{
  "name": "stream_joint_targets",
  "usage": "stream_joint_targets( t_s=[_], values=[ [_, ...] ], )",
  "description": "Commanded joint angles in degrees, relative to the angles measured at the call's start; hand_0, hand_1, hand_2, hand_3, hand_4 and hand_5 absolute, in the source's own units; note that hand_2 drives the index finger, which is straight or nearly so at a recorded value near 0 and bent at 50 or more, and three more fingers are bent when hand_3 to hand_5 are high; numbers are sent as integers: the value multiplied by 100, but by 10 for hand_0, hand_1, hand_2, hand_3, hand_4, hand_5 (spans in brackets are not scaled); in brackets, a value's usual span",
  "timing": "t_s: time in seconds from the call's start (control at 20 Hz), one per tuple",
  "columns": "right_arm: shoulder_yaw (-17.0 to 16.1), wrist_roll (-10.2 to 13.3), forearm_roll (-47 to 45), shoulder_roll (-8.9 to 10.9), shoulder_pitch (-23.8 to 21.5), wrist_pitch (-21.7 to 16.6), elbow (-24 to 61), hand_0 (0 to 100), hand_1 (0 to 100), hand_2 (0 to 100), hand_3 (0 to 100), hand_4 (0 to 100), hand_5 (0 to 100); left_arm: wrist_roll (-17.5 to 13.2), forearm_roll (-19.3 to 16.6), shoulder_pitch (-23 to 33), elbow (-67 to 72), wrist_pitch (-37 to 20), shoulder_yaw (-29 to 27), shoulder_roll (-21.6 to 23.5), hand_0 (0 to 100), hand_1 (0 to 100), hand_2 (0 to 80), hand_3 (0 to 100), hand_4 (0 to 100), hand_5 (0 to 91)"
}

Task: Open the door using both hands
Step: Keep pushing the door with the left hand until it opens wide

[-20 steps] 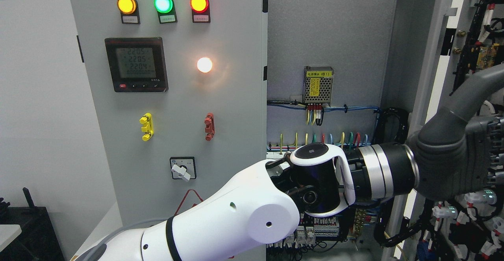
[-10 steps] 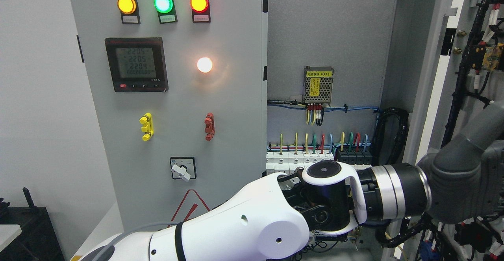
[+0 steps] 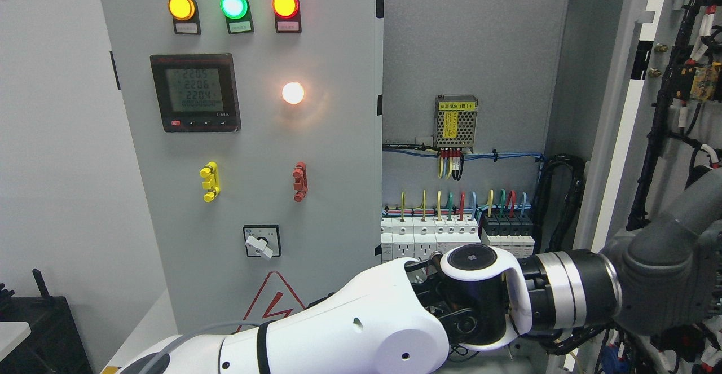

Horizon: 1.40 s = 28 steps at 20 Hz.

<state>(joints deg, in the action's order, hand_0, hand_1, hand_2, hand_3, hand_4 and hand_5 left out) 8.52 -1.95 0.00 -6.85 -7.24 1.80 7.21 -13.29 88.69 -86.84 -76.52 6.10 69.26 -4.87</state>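
The grey electrical cabinet has its left door (image 3: 254,137) shut, with three indicator lamps, a meter and a switch on it. Its right door (image 3: 620,109) is swung open to the right, and its inner face with black wiring (image 3: 677,80) shows at the picture's right edge. My left arm (image 3: 350,334) comes in from the lower left and reaches across in front of the open compartment. Its grey hand (image 3: 660,289) is low at the right, against the open door's inner side. The hand's grip is hidden. No right arm shows.
Inside the open compartment are a small power supply (image 3: 456,121), a row of white and black breakers (image 3: 457,233) with coloured wires, and black cable bundles (image 3: 558,193). A dark table corner (image 3: 34,329) stands at the lower left.
My left arm and hand have moved down and a little to the right, uncovering the breaker row. The open door's wiring has shifted slightly right.
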Motion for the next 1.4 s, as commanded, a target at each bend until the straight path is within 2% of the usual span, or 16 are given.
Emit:
stream_joint_targets(
  t_s=[0.0,0.9,1.35],
  values=[
    [0,-7,-53,8,3,-4,0,0,0,0,0,0,0,2,-1,1,6,6,132,-14,0,0,0,0,42,0],
    [0,-7,-53,0,-6,-4,0,0,0,0,0,0,0,-24,-9,-8,15,41,-272,74,0,0,0,0,41,0],
    [0,-7,-53,0,3,-4,0,0,0,0,0,0,0,-130,-1,1,-47,32,-281,583,0,0,0,0,42,0]
  ],
)
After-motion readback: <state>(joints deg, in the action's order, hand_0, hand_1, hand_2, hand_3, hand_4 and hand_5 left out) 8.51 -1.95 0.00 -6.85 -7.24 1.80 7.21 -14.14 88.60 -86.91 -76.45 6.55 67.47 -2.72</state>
